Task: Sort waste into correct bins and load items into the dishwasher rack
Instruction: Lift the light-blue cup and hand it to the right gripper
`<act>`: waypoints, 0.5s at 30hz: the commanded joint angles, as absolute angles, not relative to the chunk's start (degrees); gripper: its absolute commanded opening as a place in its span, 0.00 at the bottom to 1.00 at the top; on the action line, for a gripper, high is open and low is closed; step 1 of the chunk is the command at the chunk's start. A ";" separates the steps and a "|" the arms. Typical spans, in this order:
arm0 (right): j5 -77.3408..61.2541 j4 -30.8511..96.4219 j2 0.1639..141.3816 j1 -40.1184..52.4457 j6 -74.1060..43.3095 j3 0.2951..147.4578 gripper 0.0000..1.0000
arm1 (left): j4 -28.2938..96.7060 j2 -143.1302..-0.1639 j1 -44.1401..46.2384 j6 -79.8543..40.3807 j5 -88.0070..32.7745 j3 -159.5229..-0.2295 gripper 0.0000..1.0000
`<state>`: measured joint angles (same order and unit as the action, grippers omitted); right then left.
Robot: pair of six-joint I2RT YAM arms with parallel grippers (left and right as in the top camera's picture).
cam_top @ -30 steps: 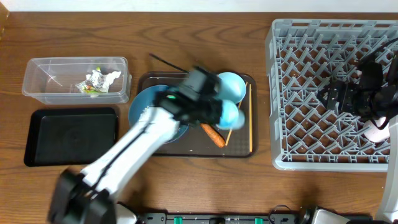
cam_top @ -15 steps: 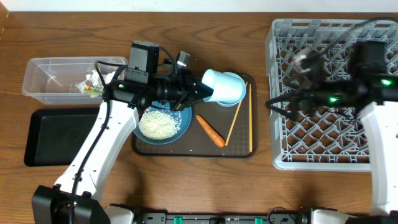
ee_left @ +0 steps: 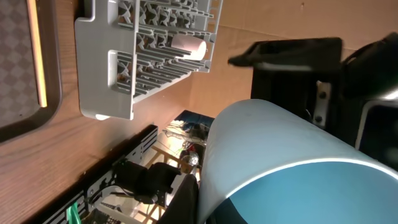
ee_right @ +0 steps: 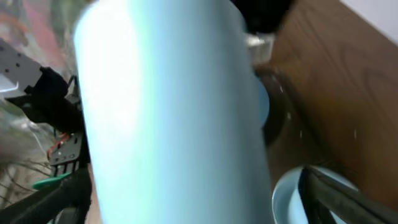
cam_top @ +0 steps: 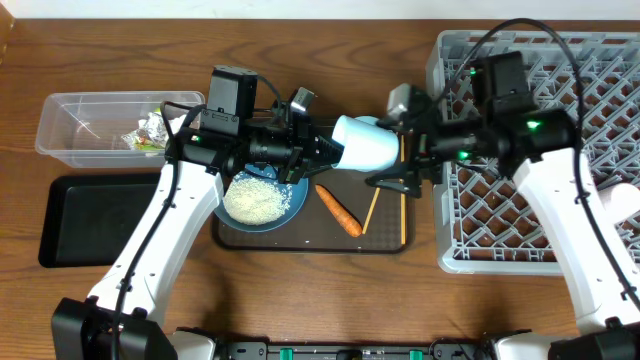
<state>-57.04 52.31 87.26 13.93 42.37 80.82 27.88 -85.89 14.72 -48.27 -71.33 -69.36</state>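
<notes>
Small light blue cup point(cam_top: 365, 145), smooth and cylindrical, hangs sideways, left gripper point(cam_top: 322, 150) clamped on its rim (forearm level), right gripper point(cam_top: 398, 140) spread wide around its base.

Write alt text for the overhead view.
The left hand holds a light blue cup sideways above the brown tray, the open right hand at its other end. Below lie a blue plate of rice, a carrot and chopsticks.
</notes>
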 commanded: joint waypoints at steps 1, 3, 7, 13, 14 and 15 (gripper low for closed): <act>-58.52 51.03 87.33 16.47 43.38 80.44 0.92 | 27.77 -86.00 14.59 -48.77 -73.10 -70.08 0.06; -58.52 50.61 87.33 17.06 43.35 80.44 0.82 | 27.75 -86.00 14.59 -48.80 -73.10 -70.08 0.06; -58.50 50.70 87.33 17.15 43.33 80.44 0.64 | 27.75 -86.00 14.59 -48.77 -73.06 -70.08 0.06; -56.80 50.68 87.33 16.53 41.65 80.44 0.31 | 27.75 -86.00 14.59 -48.73 -72.42 -70.08 0.06; -56.80 50.59 87.33 16.32 40.82 80.44 0.31 | 27.73 -86.00 14.59 -48.73 -72.29 -70.08 0.06; -56.80 50.54 87.33 15.94 39.92 80.44 0.31 | 27.75 -86.00 14.59 -48.73 -71.99 -70.08 0.07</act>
